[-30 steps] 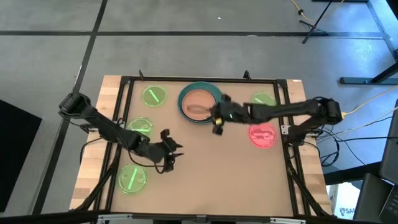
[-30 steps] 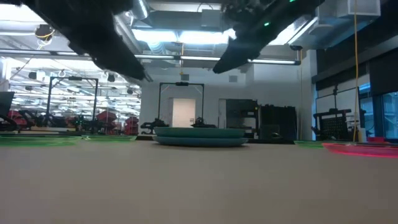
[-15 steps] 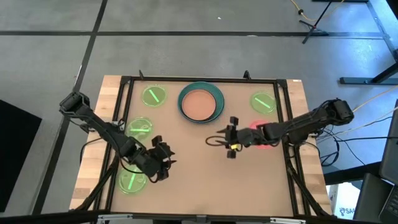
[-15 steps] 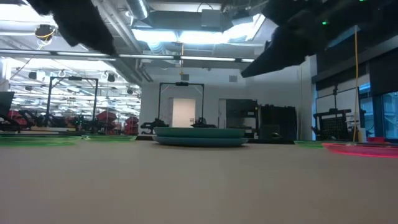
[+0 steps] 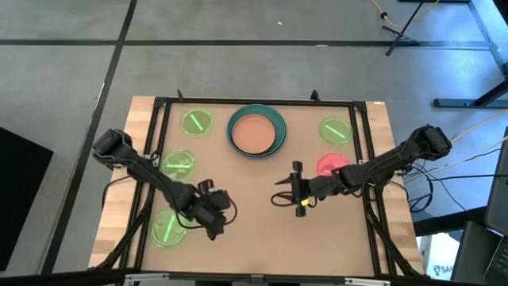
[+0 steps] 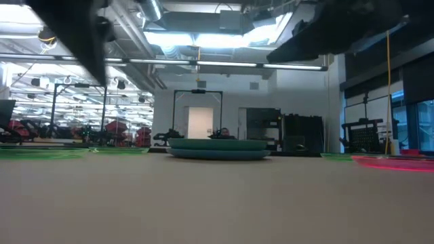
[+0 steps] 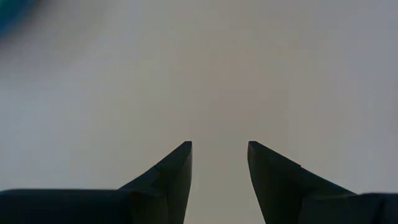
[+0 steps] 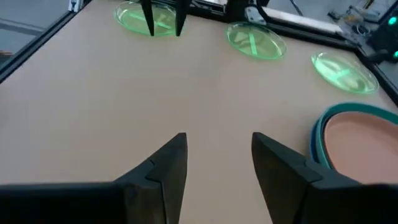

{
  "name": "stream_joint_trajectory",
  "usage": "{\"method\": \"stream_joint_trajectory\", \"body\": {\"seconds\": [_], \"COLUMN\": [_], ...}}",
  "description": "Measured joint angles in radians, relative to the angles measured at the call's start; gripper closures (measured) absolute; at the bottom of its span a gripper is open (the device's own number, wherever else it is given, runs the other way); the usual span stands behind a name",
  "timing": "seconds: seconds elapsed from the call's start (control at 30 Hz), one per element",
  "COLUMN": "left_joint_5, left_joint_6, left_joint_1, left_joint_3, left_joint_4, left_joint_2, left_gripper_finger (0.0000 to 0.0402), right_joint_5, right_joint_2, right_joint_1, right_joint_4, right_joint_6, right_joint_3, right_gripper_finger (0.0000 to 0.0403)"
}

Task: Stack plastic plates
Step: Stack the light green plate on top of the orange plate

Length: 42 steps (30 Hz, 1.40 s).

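**Both jaws empty over bare surface, plates spread around them**

High view: the salmon-pink plate (image 5: 255, 132) sits nested in the teal plate (image 5: 275, 141) at the far middle of the surface (image 5: 254, 238). Four small neon-green plates lie apart: one (image 5: 197, 122) just left of the teal plate, one (image 5: 336, 129) at the far right, one (image 5: 178, 163) at the left edge, and one (image 5: 168, 227) at the near left. The red-pink plate (image 5: 329, 166) lies right of centre, partly covered by the right arm. The left gripper (image 5: 220, 225) hangs just beside the near-left green plate; the right gripper (image 5: 282, 193) hangs over bare surface near the middle. How far either pair of jaws is open cannot be read from here.

Low view: the teal plate (image 6: 218, 148) shows edge-on at the centre, with green rims at the left and a red-pink rim (image 6: 397, 161) at the right. The arms are only dark shapes overhead; the pink plate inside the teal one is hidden.

Left wrist view: the left gripper (image 7: 219, 152) has its jaws moderately parted, nothing between them, bare surface beyond.

Right wrist view: the right gripper (image 8: 219, 143) is likewise moderately parted and empty. Beyond it lie three green plates, the left arm's fingers (image 8: 163, 17) above the farthest, and the nested teal and pink pair at one side.
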Motion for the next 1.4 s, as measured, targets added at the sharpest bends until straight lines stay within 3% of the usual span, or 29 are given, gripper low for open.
{"method": "stream_joint_trajectory", "body": {"seconds": [0.13,0.37,0.73,0.87,1.0,1.4], "left_joint_5": [0.133,0.303,0.343,0.348,0.353,0.421], "left_joint_6": [-0.141,-0.441,-0.707,-0.742,-0.742,-0.76], "left_joint_1": [-0.003,-0.067,-0.216,-0.242,-0.249,-0.27], "left_joint_3": [0.053,0.055,0.014,-0.049,-0.115,-0.167], "left_joint_4": [-0.157,-0.21,-0.201,-0.144,0.027,0.043], "left_joint_2": [0.026,0.026,0.026,0.026,0.026,0.125], "left_gripper_finger": [0.0252,0.0252,0.0252,0.0252,0.0252,0.0252], "right_joint_5": [-0.003,-0.02,-0.018,-0.013,-0.01,-0.007], "right_joint_2": [0.0,0.0,0.001,0.001,0.001,0.001], "right_joint_1": [-0.001,0.014,0.025,0.025,0.025,0.025], "right_joint_4": [0.006,-0.017,-0.034,-0.033,-0.035,-0.05], "right_joint_6": [-0.027,0.012,0.086,0.086,0.086,0.086], "right_joint_3": [0.0,0.0,0.0,0.0,0.0,0.0], "right_gripper_finger": [0.0233,0.0233,0.0233,0.0233,0.0233,0.0233]}}
